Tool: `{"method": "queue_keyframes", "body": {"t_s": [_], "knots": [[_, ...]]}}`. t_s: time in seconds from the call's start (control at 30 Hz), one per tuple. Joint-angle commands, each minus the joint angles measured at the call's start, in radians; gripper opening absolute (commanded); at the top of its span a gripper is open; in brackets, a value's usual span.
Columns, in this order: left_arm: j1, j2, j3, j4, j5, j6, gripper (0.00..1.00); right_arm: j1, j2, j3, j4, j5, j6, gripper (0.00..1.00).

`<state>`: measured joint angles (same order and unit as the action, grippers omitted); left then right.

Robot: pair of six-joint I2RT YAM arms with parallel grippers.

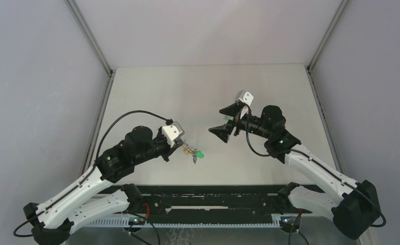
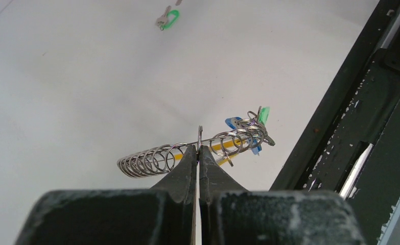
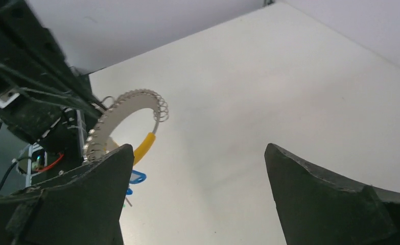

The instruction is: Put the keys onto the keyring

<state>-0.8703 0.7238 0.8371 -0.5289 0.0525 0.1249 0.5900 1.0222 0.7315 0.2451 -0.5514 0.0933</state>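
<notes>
White table (image 1: 187,92): left gripper (image 2: 198,153) clamps keyring (image 2: 151,159) carrying keys (image 2: 233,122); green key (image 2: 168,19) loose at twelve o'clock; right gripper (image 1: 216,120) agape, empty.

White-shelled arms (image 1: 75,193) with black joints and cables (green lights) end in the black left claw (image 2: 198,150) and right claw (image 1: 224,120).

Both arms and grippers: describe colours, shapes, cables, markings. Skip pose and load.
The left arm and right arm match: white lower links, black joints and forearms, green lights, a looping black cable each, a pale grey wrist camera. The left gripper and right gripper have black, scuffed, wedge-shaped fingers.
</notes>
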Motion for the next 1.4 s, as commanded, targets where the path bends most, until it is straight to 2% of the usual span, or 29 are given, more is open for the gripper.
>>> {"method": "queue_keyframes", "body": {"t_s": [0.0, 0.1, 0.27, 0.37, 0.5, 0.67, 0.8, 1.03, 1.37], "knots": [[0.011, -0.011, 0.013, 0.015, -0.031, 0.032, 0.00, -0.047, 0.078, 0.023, -0.006, 0.085, 0.124, 1.00], [0.025, -0.007, 0.019, -0.013, -0.012, 0.042, 0.00, -0.079, 0.139, 0.034, -0.022, 0.161, 0.129, 1.00], [0.099, 0.029, 0.038, -0.056, 0.038, 0.041, 0.00, -0.111, 0.285, 0.133, -0.160, 0.374, 0.151, 0.92], [0.164, 0.029, 0.041, -0.056, 0.103, 0.026, 0.00, -0.132, 0.367, 0.177, -0.207, 0.416, 0.135, 0.85], [0.224, 0.025, 0.039, -0.051, 0.120, 0.009, 0.00, -0.182, 0.498, 0.277, -0.300, 0.444, 0.161, 0.78], [0.247, 0.036, 0.037, -0.053, 0.109, 0.003, 0.00, -0.207, 0.600, 0.367, -0.398, 0.637, 0.215, 0.73], [0.249, 0.048, 0.037, -0.053, 0.118, 0.001, 0.00, -0.273, 0.665, 0.415, -0.457, 0.627, 0.226, 0.69], [0.254, 0.057, 0.038, -0.054, 0.122, 0.004, 0.00, -0.340, 0.761, 0.460, -0.453, 0.574, 0.245, 0.51], [0.258, 0.063, 0.036, -0.056, 0.125, 0.005, 0.00, -0.402, 0.871, 0.535, -0.468, 0.450, 0.227, 0.36]]}}
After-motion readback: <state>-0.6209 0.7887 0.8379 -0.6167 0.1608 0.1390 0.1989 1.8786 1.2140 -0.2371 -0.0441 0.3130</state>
